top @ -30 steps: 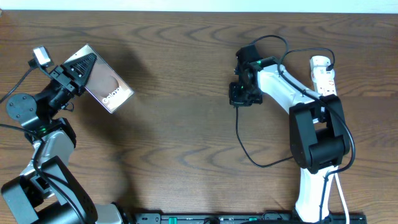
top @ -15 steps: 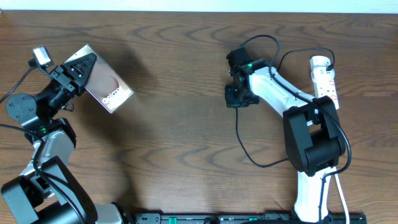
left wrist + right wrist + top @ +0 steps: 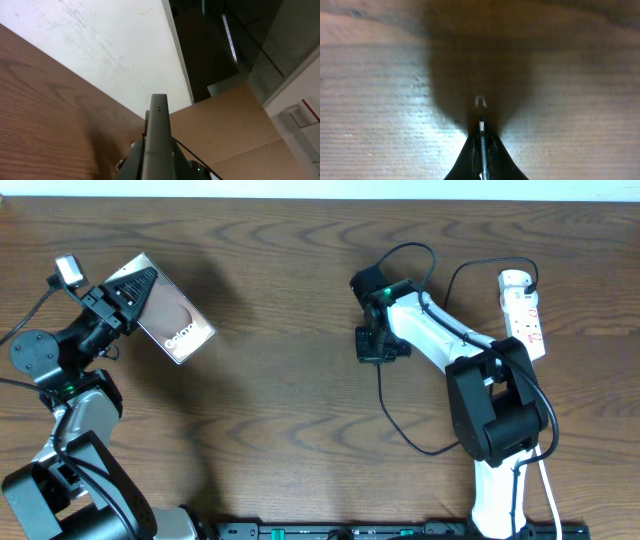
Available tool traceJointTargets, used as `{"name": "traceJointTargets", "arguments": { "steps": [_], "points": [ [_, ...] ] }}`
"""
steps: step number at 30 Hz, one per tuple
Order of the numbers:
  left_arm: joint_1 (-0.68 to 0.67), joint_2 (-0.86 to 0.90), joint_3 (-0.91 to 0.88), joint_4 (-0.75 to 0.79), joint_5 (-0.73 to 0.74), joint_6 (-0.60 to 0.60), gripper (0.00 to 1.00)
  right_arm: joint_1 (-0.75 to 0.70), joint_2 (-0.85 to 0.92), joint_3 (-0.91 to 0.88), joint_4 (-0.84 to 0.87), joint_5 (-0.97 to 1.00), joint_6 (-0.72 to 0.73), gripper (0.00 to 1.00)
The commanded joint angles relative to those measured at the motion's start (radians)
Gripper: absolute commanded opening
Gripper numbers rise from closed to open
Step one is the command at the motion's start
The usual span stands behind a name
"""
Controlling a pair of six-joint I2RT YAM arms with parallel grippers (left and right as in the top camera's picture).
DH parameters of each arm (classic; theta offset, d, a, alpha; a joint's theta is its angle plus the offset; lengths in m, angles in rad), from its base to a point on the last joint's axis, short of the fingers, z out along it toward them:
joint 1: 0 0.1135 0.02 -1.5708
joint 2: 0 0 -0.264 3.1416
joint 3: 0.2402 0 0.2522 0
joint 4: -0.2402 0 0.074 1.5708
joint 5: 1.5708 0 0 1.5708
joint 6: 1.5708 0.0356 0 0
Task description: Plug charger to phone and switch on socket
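Note:
My left gripper (image 3: 128,298) is shut on the phone (image 3: 172,322) and holds it tilted above the table at the far left, its "Galaxy" lettering showing. In the left wrist view the phone (image 3: 158,131) is seen edge-on between the jaws. At mid-table my right gripper (image 3: 374,346) is shut on the charger (image 3: 382,392), whose thin black cable trails down and loops back toward the arm's base. The charger's small plug tip (image 3: 480,103) sticks out past the shut fingers just above the wood. The white socket (image 3: 524,306) lies at the far right.
A white cord (image 3: 551,502) runs down beside the right arm's base. A black rail (image 3: 380,530) lines the table's front edge. Beyond the table's far edge the left wrist view shows a white wall (image 3: 100,40) and a cardboard box (image 3: 235,130).
My right gripper has moved slightly with the charger in it, away from the socket. The left gripper and the phone have stayed still.

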Motion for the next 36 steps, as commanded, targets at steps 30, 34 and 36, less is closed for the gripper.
{"name": "traceJointTargets", "arguments": {
  "steps": [30, 34, 36],
  "points": [
    [0.005, -0.013, 0.011, 0.014, 0.013, 0.016, 0.07, 0.019, 0.046, -0.035, 0.095, -0.996, -0.402, 0.01],
    [0.005, -0.013, 0.011, 0.014, 0.013, 0.016, 0.07, 0.017, 0.046, -0.034, 0.144, -1.466, -0.644, 0.01],
    [0.005, -0.013, 0.011, 0.014, 0.013, 0.016, 0.07, 0.022, 0.046, -0.034, 0.169, -1.531, -0.672, 0.01]
  ]
}}
